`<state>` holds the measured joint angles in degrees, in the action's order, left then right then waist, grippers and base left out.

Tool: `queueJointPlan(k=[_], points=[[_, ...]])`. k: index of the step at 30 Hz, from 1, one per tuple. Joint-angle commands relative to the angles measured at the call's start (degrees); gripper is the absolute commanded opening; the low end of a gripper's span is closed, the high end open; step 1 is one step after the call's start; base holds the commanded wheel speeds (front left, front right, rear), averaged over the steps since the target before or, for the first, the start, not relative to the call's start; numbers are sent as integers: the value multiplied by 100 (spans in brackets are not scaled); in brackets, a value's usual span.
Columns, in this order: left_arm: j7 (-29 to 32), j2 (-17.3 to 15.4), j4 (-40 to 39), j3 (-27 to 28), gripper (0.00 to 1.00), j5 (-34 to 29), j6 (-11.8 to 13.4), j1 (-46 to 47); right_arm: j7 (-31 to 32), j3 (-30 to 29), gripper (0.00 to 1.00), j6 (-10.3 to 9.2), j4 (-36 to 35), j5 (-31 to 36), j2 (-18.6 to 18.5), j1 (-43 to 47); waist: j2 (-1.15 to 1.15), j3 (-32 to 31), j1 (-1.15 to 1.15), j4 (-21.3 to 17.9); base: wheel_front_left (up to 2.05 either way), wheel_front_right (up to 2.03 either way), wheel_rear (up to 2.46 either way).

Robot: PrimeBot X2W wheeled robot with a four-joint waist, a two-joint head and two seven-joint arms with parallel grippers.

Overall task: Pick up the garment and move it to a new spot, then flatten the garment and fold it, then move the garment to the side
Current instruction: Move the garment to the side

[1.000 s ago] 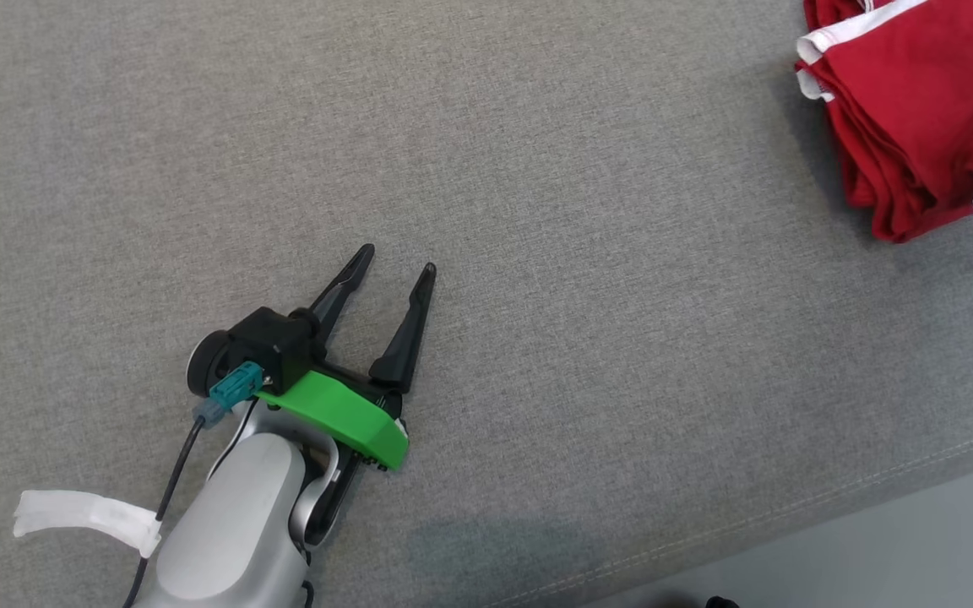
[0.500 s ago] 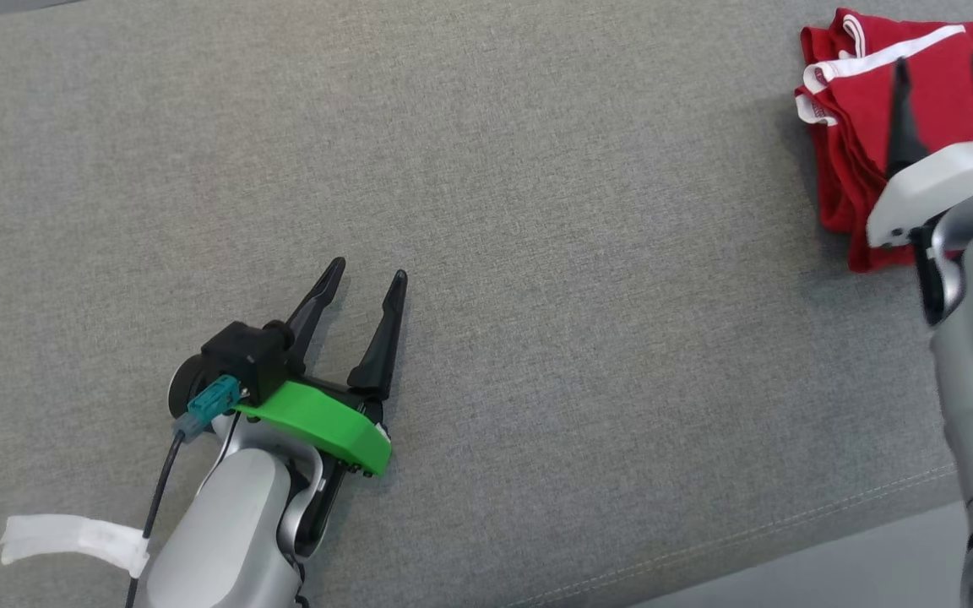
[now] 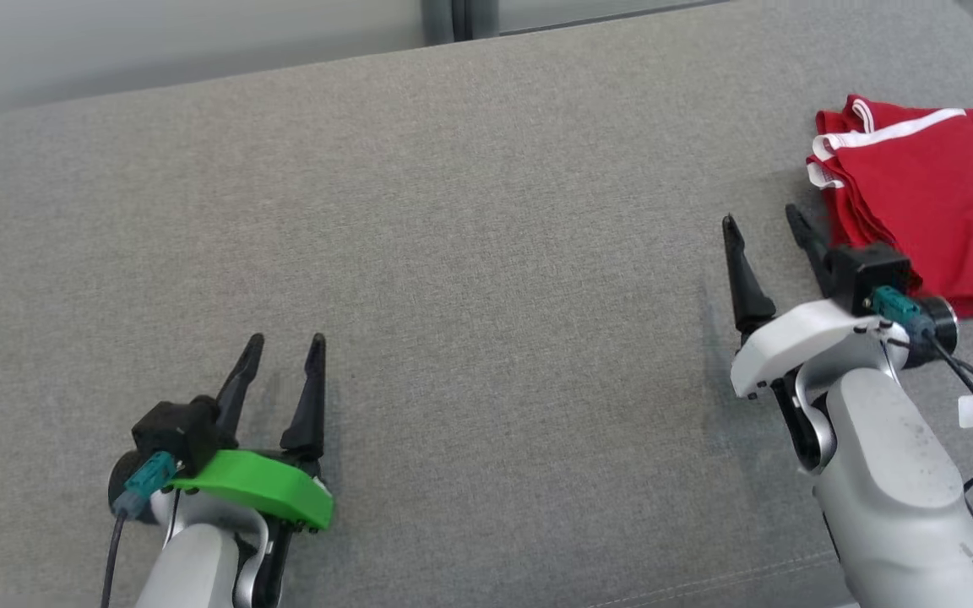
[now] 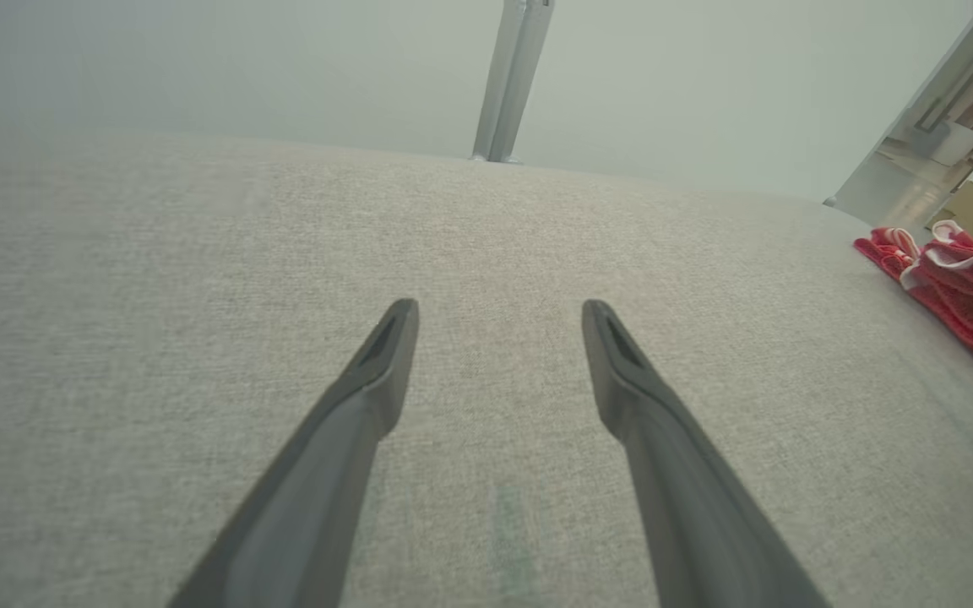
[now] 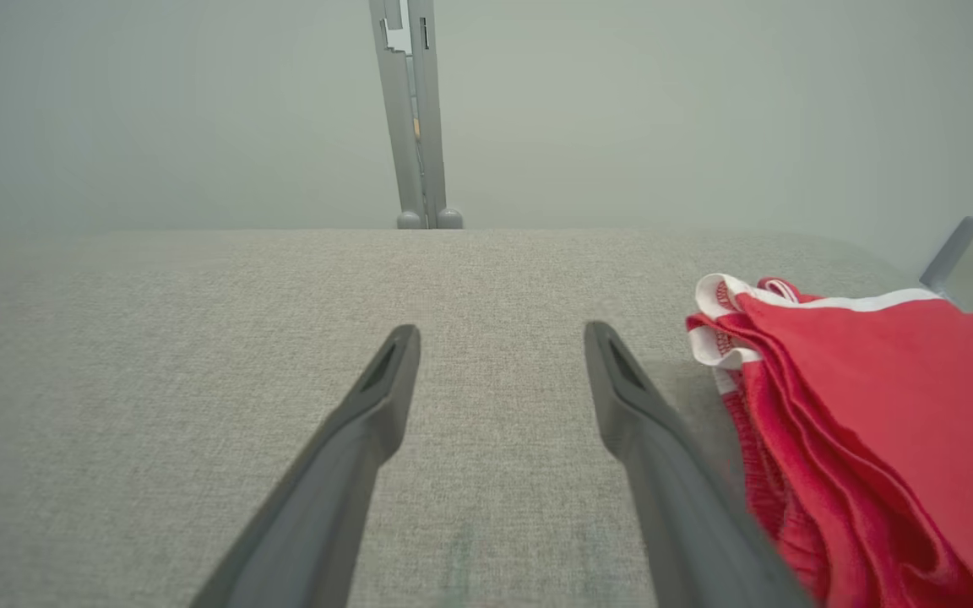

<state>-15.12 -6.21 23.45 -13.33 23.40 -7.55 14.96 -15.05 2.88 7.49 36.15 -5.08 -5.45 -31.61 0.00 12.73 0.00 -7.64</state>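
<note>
Right gripper [image 3: 761,218] has backed off the garment [image 3: 934,219], jaws now wide, empty. Nearest: left gripper [image 3: 286,340], wide, empty, over bare bench [image 3: 495,253]. Farther: right gripper, garment just beside it, folded, red with white trim, at the bench's far right.

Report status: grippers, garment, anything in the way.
Both open, empty: left gripper over cushion, right gripper beside garment. Garment red, folded, at cushion's right end. Nothing between right gripper and garment.
</note>
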Motion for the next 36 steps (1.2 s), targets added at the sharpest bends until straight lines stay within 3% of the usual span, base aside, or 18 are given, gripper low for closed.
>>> queueJointPlan(k=[1,17,26,36], points=[[1,9,4,159,100,-128,16,-152,-13,-4,100,-3,-78,-77,45,198,0,-357,0,335,0,0,0],[1,261,-7,1260,100,-1037,16,-876,-13,107,100,-4,-407,-241,218,1216,0,-1084,0,833,0,0,0],[1,292,-33,1500,100,-1285,16,-1141,-13,-102,100,-3,-665,-11,242,1630,0,-1273,0,802,0,0,0],[1,319,-103,1717,100,-1446,29,-1404,-13,67,100,-3,-966,70,243,2053,0,-1412,0,636,0,0,0]])
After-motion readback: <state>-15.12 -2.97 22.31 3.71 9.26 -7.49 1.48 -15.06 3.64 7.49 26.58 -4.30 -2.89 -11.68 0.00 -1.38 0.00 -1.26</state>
